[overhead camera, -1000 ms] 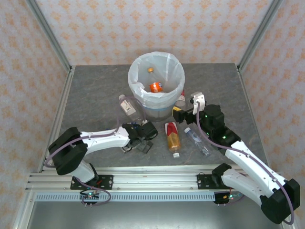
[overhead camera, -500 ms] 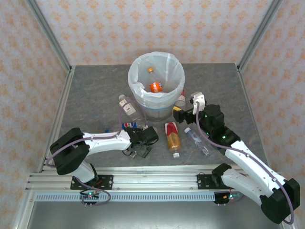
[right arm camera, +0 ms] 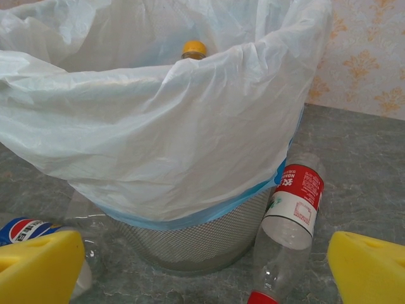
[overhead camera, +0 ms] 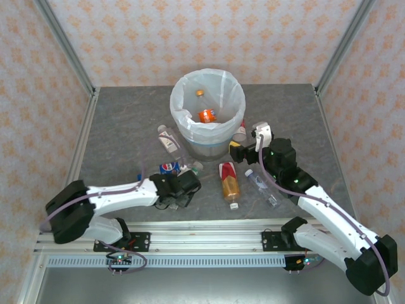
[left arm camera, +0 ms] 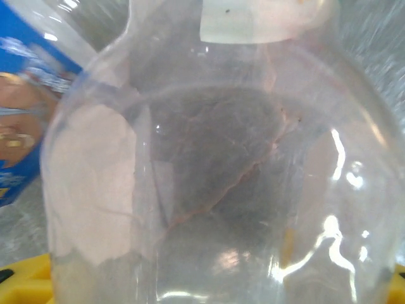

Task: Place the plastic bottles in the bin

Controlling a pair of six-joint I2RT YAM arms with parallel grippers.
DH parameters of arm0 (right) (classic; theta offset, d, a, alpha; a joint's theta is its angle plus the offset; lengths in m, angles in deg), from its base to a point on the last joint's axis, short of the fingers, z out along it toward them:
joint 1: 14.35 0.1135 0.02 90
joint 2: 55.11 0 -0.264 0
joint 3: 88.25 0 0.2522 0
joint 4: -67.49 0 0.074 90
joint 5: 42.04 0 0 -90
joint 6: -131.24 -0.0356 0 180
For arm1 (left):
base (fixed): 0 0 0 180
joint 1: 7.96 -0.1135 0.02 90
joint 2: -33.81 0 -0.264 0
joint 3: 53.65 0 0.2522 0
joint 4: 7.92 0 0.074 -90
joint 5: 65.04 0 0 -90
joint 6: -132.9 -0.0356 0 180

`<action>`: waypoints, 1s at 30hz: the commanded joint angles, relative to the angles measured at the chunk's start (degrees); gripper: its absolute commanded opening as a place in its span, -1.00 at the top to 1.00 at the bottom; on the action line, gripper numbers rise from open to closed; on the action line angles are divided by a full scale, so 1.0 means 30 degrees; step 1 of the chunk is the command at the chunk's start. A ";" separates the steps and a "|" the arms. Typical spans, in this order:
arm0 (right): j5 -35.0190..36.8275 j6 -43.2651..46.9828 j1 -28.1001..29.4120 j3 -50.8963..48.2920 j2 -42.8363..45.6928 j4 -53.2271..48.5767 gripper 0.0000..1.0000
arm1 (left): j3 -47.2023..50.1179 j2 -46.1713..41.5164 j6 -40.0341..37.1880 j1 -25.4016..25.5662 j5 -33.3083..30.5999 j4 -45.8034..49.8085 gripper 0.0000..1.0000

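A clear bottle with a white cap lies between my left gripper's yellow pads; whether the pads press it is hidden. Its cap points toward the bin. A blue-labelled bottle lies just left of it. An orange bottle sits inside the bin. My right gripper stands open facing the bin, with a red-labelled bottle leaning at the bin's right side.
A white-labelled bottle lies left of the bin. An amber bottle and a clear blue-capped bottle lie between the arms. Metal posts and patterned walls ring the grey table.
My left arm has drawn back toward the near left, uncovering the blue-labelled bottle and the white cap. The right arm has not moved.
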 commanded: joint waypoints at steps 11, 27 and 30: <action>0.0880 -0.0435 0.0082 0.0552 -0.0698 0.2033 -0.98 | 0.2267 -0.8646 0.2114 -0.0445 -0.4593 -0.0954 -0.16; 0.0929 -0.1126 0.0095 0.0238 -0.1423 0.4194 -0.98 | -0.2670 -0.8990 0.6714 -0.3929 -1.0226 -0.0755 -0.10; 0.0959 -0.1221 0.0085 0.0202 -0.1628 0.4820 -0.98 | -0.2661 -0.8629 0.5924 -0.4619 -1.0054 -0.3368 -0.10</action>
